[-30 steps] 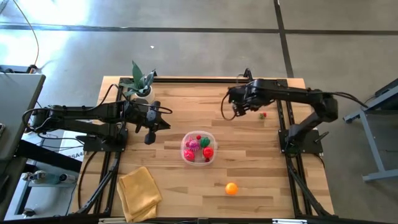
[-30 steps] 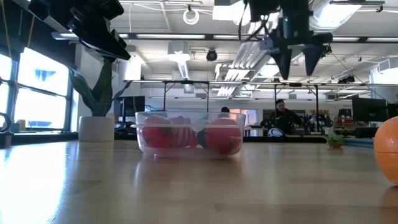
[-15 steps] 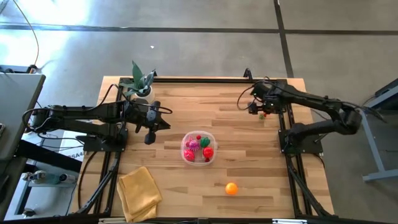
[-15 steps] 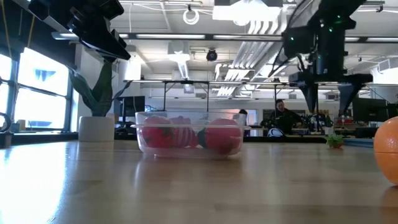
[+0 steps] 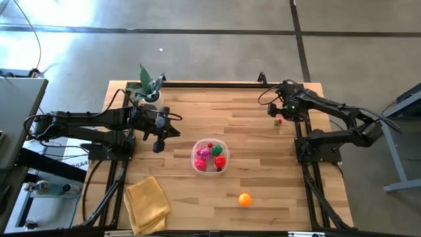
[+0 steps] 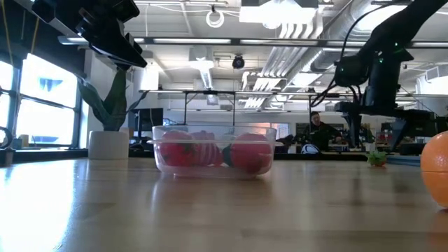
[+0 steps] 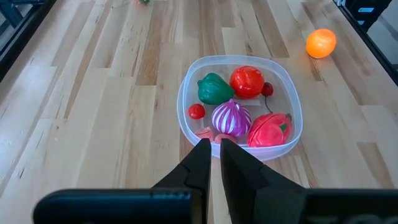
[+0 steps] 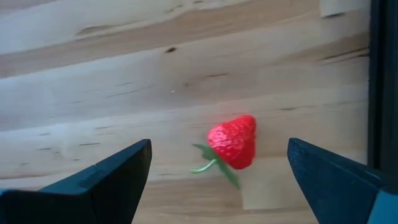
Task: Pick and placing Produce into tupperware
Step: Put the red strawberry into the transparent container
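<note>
The clear round tub (image 5: 210, 157) sits mid-table and holds several toy pieces: a green pepper (image 7: 214, 89), a red tomato (image 7: 247, 81), a magenta onion (image 7: 231, 118) and other red ones. An orange ball (image 5: 245, 199) lies on the near side of the table. A small red strawberry (image 8: 234, 145) with a green stem lies on the wood near the far right. My right gripper (image 8: 217, 165) hangs open above it, one finger on each side, apart from it. My left gripper (image 7: 215, 145) is shut and hovers to the left of the tub.
A potted plant (image 5: 148, 91) stands at the far left. A folded yellow cloth (image 5: 147, 203) lies at the near left corner. Black frame rails (image 5: 301, 135) run along both table sides. A person (image 6: 318, 129) shows in the room behind.
My right gripper has swung from above the middle of the far side toward the right edge and come down over the strawberry. My left arm and the tub have kept still.
</note>
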You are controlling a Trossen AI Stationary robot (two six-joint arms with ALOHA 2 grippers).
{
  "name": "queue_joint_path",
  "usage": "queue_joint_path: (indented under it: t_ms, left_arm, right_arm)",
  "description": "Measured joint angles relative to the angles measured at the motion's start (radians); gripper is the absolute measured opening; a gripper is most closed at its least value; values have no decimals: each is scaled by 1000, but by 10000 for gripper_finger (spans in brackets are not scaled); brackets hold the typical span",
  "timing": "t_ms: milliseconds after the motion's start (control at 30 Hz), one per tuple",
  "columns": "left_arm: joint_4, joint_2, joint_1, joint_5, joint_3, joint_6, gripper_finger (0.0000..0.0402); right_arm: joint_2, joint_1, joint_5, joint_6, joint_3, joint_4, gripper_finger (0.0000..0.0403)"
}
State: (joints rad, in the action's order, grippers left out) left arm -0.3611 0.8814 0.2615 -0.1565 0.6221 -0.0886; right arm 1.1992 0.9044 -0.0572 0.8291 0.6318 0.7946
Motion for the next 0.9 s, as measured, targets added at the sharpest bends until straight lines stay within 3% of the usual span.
queue_joint_path:
  t_ms: [300,900]
  left_arm:
    - [0,0,0,0,0,0,26]
    - [0,0,0,0,0,0,26]
  right_arm:
    - [10,26,4,8,-46,-57,366]
    - [197,21,1,13,-30,-130,366]
